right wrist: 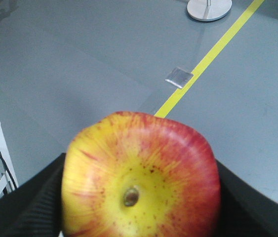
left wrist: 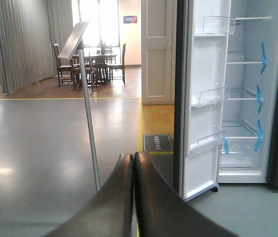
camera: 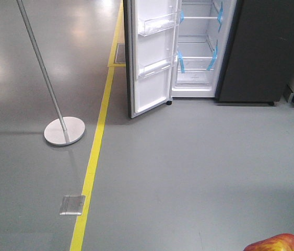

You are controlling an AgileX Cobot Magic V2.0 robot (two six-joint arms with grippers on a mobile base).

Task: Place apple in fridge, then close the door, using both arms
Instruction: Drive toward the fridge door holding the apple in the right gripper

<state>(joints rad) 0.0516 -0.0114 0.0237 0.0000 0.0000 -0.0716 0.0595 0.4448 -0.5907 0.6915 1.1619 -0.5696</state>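
The right end effector (right wrist: pixel 139 210) grasps the apple (right wrist: pixel 141 173). The dark fingers press on its two sides, and the stem dimple looks toward the wrist camera. In the front view only the top of the apple (camera: pixel 282 243) shows, at the lower edge. The left end effector (left wrist: pixel 133 159) is clenched on nothing, its two fingers touching each other.

The fridge (camera: pixel 201 47) stands well ahead of both end effectors, across the bare grey floor (camera: pixel 199 172). Its door (camera: pixel 152 68) is swung wide open, and the white lining with clear bins faces the opening. Ahead of the left end effector and to its left stands a pole on a round base (camera: pixel 64 130), beside a yellow floor line (camera: pixel 97 141).

I judge that the step in hand is the approach with the apple. To do it well, the grasp should keep the same firmness, because a round apple can roll out. The right arm should enter the opening to the right of the door bins and release low over a shelf. The left arm should go to the dark outer face of the door, keeping clear of the pole.
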